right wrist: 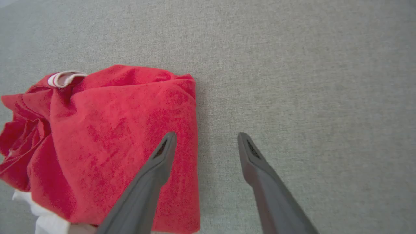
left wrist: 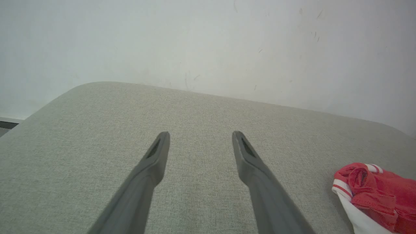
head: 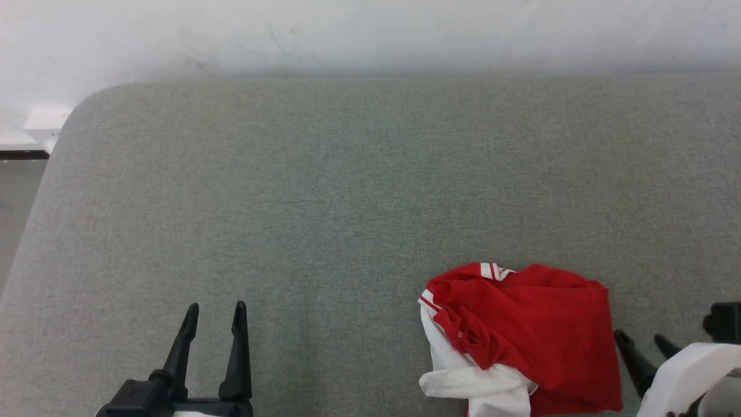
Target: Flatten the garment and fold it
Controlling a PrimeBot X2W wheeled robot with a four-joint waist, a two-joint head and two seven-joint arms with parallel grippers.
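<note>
Nearest, the right gripper (head: 639,339) pokes in at the lower right corner of the head view, fingers spread wide and holding nothing. In its wrist view one finger overlaps the right edge of the garment (head: 532,330). That garment lies bunched in a red heap at the lower right of the grey tabletop (head: 347,191), with a white sleeve (head: 463,382) spilling out at its lower left and striped trim (head: 491,270) at its top. Well apart at the lower left, the left gripper (head: 216,306) has its fingers open and empty. Along the top of the frame runs a white wall (head: 370,35).
</note>
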